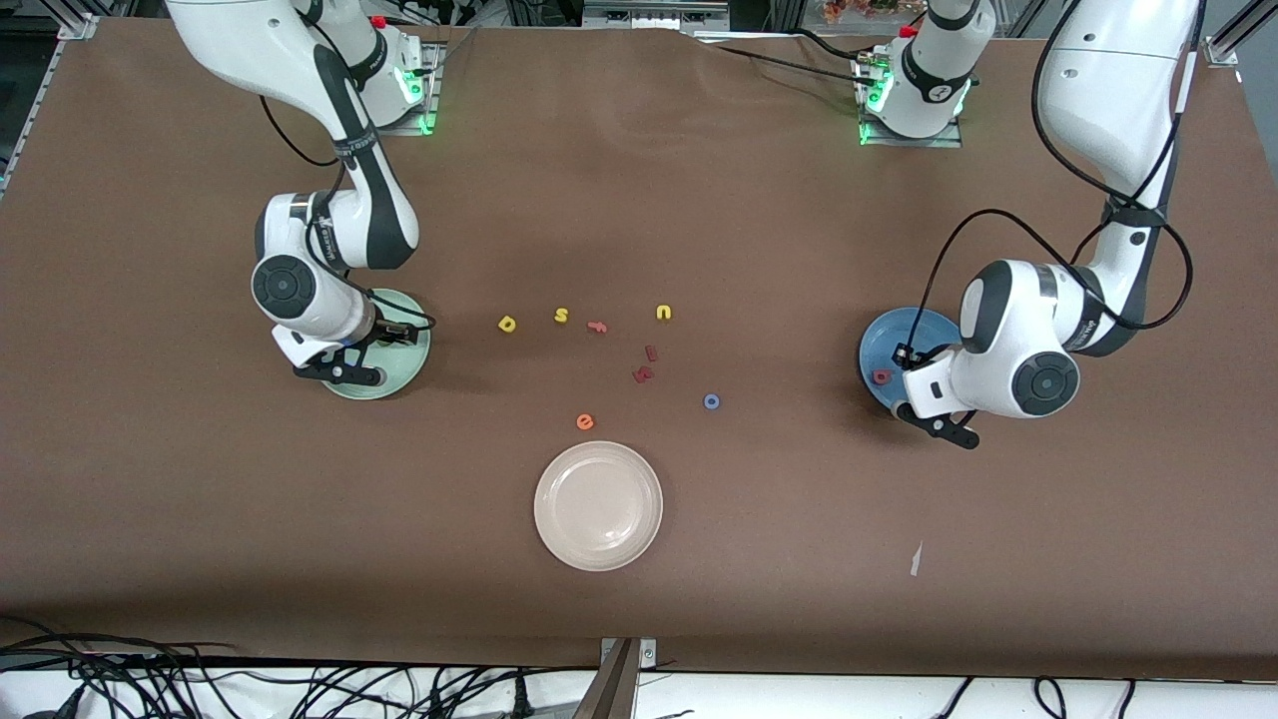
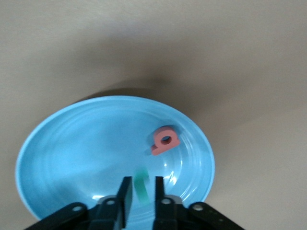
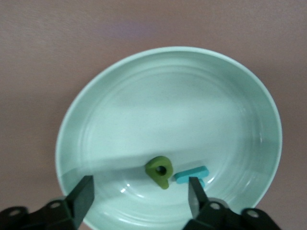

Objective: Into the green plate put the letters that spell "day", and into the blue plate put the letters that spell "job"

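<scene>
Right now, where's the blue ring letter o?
The blue o lies on the bare table, between the cream-white plate and the blue plate, just nearer the front camera than the dark red letters.

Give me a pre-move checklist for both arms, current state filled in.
1. Right hand open over the green plate: ok.
2. Green "d" and teal "y" lying in the green plate, free of the fingers: ok.
3. Left hand over the blue plate, clear of the teal "j" between its fingers: cannot tell, the letter is blurred.
4. Pinkish-red "b" in the blue plate: ok.
5. Yellow "a" in the green plate: not ok, it lies on the table.
6. Blue "o" in the blue plate: not ok, also on the table.
</scene>
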You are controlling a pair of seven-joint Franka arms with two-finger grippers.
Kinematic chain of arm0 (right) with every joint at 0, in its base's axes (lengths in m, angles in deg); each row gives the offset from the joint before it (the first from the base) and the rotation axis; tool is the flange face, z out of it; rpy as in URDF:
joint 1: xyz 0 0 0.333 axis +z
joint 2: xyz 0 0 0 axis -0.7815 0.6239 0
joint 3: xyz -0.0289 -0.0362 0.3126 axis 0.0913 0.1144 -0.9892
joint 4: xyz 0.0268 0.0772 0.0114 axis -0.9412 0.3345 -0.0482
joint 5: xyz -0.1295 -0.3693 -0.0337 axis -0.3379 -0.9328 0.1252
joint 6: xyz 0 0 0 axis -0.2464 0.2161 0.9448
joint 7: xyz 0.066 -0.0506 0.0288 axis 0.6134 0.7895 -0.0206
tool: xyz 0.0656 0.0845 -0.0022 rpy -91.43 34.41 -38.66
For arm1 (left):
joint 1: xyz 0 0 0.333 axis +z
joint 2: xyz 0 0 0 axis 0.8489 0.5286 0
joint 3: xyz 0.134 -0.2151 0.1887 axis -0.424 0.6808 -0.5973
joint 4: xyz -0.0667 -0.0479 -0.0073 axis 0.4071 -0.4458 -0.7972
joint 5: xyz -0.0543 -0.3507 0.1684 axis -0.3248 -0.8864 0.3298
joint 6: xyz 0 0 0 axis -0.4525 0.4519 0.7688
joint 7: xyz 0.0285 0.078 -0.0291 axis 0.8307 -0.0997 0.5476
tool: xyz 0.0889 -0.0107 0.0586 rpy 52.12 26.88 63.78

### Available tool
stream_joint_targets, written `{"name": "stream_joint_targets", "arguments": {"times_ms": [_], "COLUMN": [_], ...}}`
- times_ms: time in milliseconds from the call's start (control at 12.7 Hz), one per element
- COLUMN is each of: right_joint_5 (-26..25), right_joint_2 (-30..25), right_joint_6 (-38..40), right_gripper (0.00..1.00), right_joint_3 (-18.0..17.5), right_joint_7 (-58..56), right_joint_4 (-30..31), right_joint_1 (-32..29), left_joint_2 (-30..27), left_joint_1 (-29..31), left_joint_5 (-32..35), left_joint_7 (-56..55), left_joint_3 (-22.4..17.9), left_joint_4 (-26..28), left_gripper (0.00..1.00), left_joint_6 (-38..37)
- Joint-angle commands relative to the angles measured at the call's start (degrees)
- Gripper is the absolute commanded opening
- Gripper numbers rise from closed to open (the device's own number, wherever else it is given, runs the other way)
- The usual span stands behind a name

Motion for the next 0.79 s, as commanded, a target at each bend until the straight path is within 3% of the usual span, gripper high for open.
{"name": "stream_joint_targets", "arguments": {"times_ms": [0, 236, 394, 630, 709], "right_joint_5": [0.3, 0.3, 4.0, 4.3, 4.5], "right_joint_2": [-1.8, -3.1, -1.1, -0.7, -0.5], "right_joint_6": [4.5, 2.9, -4.8, -8.4, -9.0], "right_gripper": [1.00, 1.00, 0.98, 0.90, 0.78], "right_joint_3": [-3.1, -10.5, -14.1, -15.1, -15.1], "right_joint_7": [6.9, 15.6, 23.4, 28.1, 28.2], "right_joint_4": [-3.0, -3.5, -2.9, 0.0, 0.6], "right_joint_1": [0.3, 0.2, 0.4, 0.3, 0.3], "left_joint_2": [-0.4, 3.3, 7.4, 11.6, 12.5], "left_joint_1": [-1.0, -3.4, -8.2, -13.8, -15.4], "left_joint_5": [-0.6, -7.0, -7.4, -8.2, -8.1], "left_joint_7": [-3.2, -14.5, -22.7, -36.8, -41.3], "left_joint_3": [0.4, 2.5, 2.5, 2.5, 2.5], "left_joint_4": [-2.8, -10.3, -14.9, -20.3, -20.5], "left_gripper": [1.00, 1.00, 1.00, 1.00, 1.00], "left_joint_6": [-0.8, -1.3, -0.8, 4.7, 7.5]}}
